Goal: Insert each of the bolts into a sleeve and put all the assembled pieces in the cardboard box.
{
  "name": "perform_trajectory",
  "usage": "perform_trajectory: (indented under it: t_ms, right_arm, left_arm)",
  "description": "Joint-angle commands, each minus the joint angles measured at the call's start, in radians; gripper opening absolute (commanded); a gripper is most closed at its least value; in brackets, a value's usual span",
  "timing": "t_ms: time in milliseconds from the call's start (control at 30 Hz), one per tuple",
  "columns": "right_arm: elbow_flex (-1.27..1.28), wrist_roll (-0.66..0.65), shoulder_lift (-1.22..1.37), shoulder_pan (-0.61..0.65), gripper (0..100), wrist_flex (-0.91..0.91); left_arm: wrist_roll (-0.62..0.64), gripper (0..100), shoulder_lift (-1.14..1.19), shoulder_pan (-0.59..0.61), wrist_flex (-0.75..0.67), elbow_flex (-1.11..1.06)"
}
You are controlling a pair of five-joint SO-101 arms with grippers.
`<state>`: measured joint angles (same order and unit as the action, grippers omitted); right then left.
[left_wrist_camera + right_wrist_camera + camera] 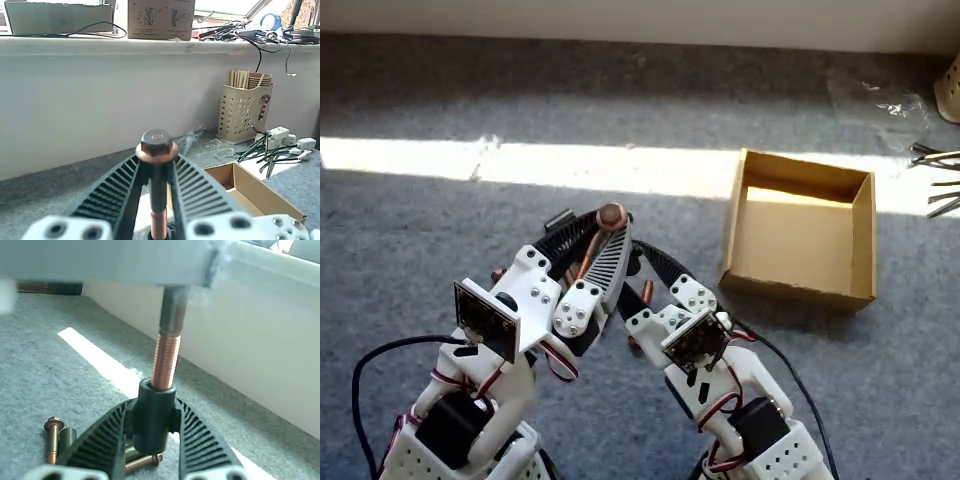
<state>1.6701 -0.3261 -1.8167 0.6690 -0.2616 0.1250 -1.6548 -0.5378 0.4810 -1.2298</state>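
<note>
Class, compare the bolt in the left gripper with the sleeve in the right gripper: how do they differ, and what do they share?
The bolt has a copper-coloured thread; the sleeve is black. The bolt is long and thin with a hexagonal head; the sleeve is short and thicker. The bolt is above, its tip at the sleeve's opening. Both stand roughly upright, clamped: the bolt in the left gripper, the sleeve in the right gripper.

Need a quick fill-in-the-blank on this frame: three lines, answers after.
The left end effector is shut on a copper ____. The right end effector is shut on a black ____. Inside, the cardboard box is ____.
Answers: bolt; sleeve; empty.
</note>
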Motion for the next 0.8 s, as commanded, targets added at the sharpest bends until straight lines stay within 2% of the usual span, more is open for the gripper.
perform_trajectory:
  t_ms: [0, 233, 367, 500, 767]
  right_arm:
    - [0.104, -0.009, -0.007, 0.016, 0.5, 0.03]
    - [0.104, -0.005, -0.008, -0.051, 0.5, 0.033]
    - [0.104, -0.003, -0.008, -0.05, 0.5, 0.033]
    - [0.104, -0.003, -0.008, -0.045, 0.5, 0.033]
    - [0.104, -0.003, -0.008, -0.045, 0.5, 0.031]
  left_arm:
    - [0.005, 1, -0.007, -0.013, -0.006, 0.051]
    - [0.009, 1, -0.015, -0.013, 0.014, 0.039]
    - [0.014, 1, -0.016, 0.019, 0.017, -0.007]
    - [0.104, 1, -0.016, 0.09, 0.008, -0.042]
    - [0.107, 1, -0.007, 0.107, -0.005, -0.122]
